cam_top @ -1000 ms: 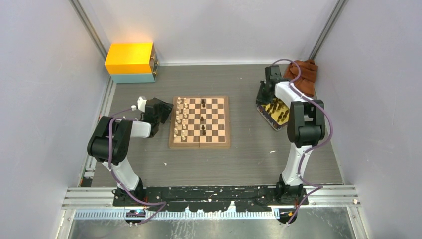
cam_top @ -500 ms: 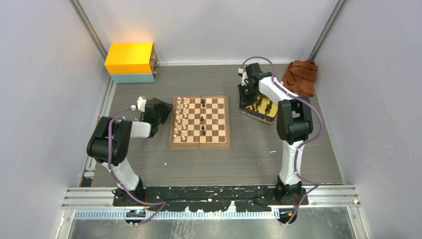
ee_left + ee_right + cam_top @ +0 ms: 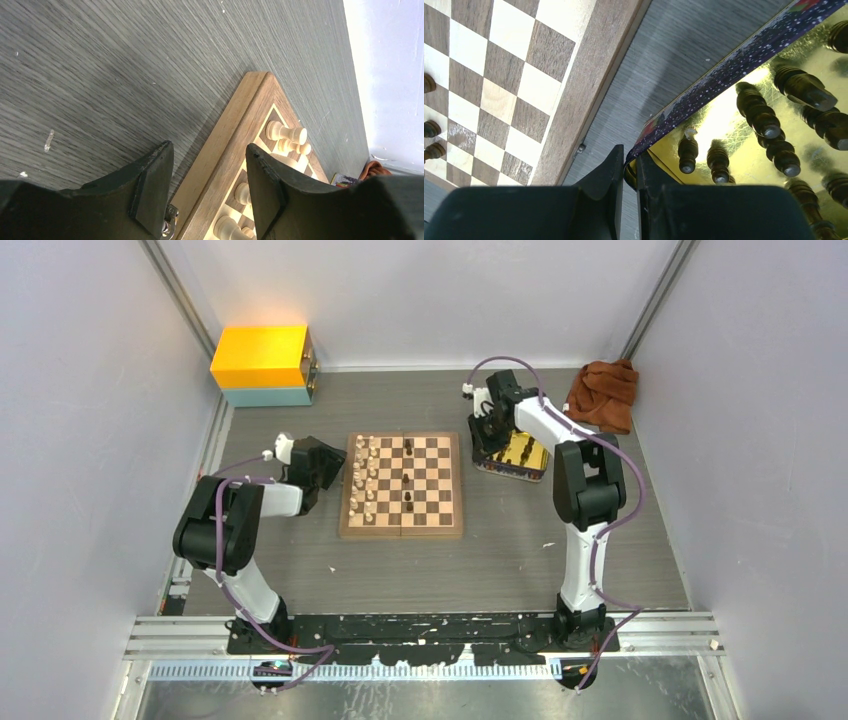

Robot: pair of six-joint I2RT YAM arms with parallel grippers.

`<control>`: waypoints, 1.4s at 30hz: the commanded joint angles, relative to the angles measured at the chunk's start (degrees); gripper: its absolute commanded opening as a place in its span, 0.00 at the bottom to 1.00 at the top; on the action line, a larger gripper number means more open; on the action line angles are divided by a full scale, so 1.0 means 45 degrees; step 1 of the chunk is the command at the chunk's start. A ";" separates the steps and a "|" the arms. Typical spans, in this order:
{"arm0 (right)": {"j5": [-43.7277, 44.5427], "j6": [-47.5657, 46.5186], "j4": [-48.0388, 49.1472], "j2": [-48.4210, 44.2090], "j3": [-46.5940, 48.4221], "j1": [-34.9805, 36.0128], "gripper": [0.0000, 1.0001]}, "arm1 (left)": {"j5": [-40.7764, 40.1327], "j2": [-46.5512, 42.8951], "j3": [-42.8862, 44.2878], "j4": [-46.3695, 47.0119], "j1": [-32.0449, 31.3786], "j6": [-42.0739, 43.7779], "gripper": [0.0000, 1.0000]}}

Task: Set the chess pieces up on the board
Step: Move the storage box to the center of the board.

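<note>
The table (image 3: 300, 570) is carrying everything noted here. The board (image 3: 440, 495) is lying flat at its middle, between the two arms.

A yellow box (image 3: 260, 355) is sitting on a teal base in the far left corner, well apart from the board. A brown cloth (image 3: 603, 392) is lying crumpled in the far right corner.

A tray (image 3: 724, 75) with a gold floor and a dark blue speckled wall is resting just beside the board's right edge. A strip of bare table is showing between the two.

The left gripper (image 3: 208, 160) is hovering at the board's left border. Its jaws are standing roughly half apart, one finger over the table and the other over the board. It is gripping nothing.

The right gripper (image 3: 630, 155) is pinching the tray's wall near a corner. Its jaws are drawn nearly together, with only that thin wall between them.

The cream chess pieces (image 3: 365, 480) are standing in two files along the board's left side. The left wrist view is showing several of them just beyond the fingers.

The dark chess pieces (image 3: 764, 125) are mostly standing upright on the tray's gold floor. Five more are standing on the board in a single file near its middle, well apart from the cream ones.
</note>
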 commanded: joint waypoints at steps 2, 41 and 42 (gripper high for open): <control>-0.0170 -0.0822 0.0353 0.0317 0.0915 0.0006 0.01 | -0.0478 0.0131 0.0140 -0.1103 0.0113 0.0587 0.57; 0.6183 0.9089 0.2822 0.2278 0.2800 0.0002 0.01 | -0.0701 0.1097 0.1316 -0.1821 0.0115 0.1051 0.56; 0.6239 0.9217 0.2812 0.2322 0.2835 0.0019 0.01 | -0.0704 0.1087 0.1318 -0.1846 0.0115 0.1073 0.56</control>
